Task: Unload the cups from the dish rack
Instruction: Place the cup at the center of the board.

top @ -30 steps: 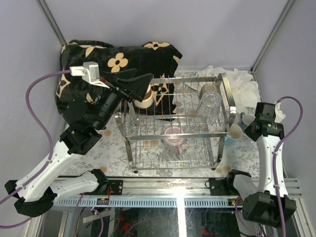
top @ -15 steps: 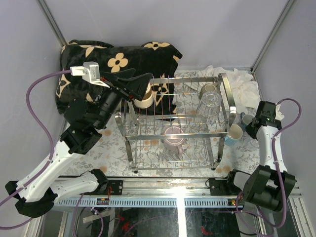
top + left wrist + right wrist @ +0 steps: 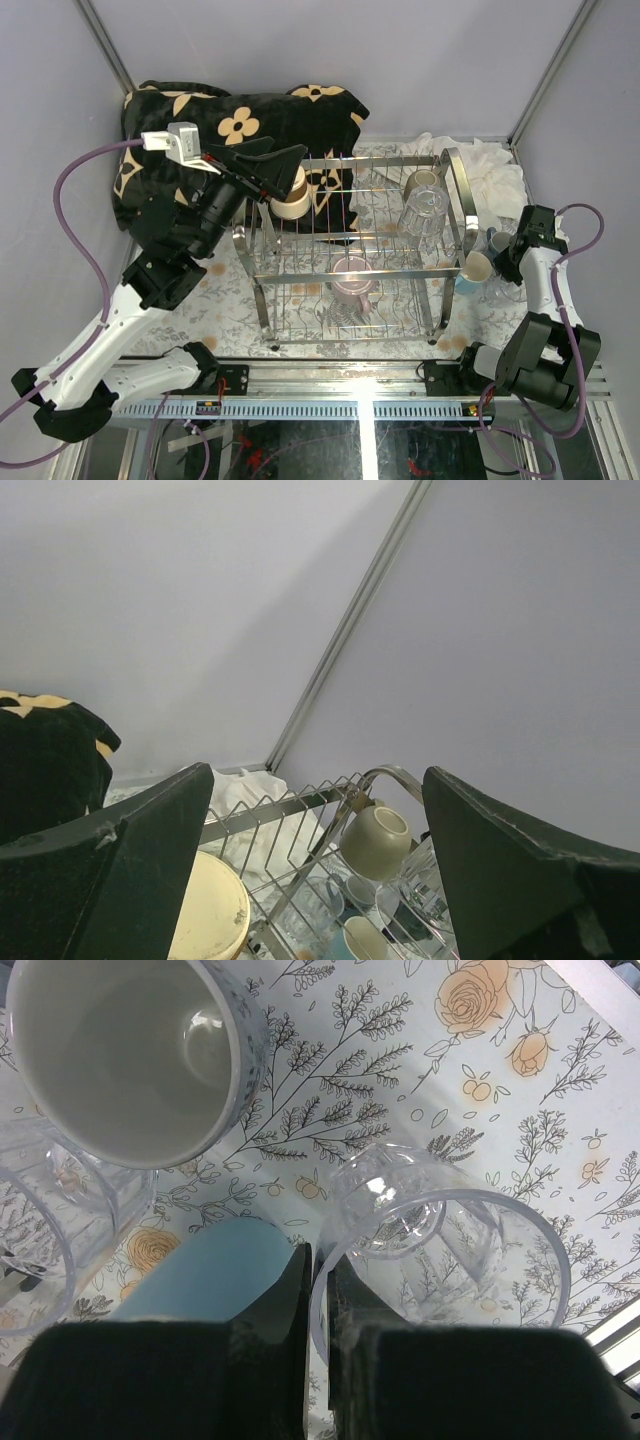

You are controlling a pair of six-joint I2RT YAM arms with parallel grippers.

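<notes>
At the worktop's right edge, the right fingers (image 3: 295, 1290) pinch a glass (image 3: 440, 1250) by its rim; thin, slick and likely breakable, it wants a gentle hold. The left fingers (image 3: 150, 860) gape over a cream cup (image 3: 210, 915) on the rack (image 3: 458, 205) mid-worktop: probably light and rigid, best taken across its wall.

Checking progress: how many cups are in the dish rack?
4: cream cup at left end, pink-mauve mug near front, beige cup and clear glass at right end; others may be hidden.
</notes>
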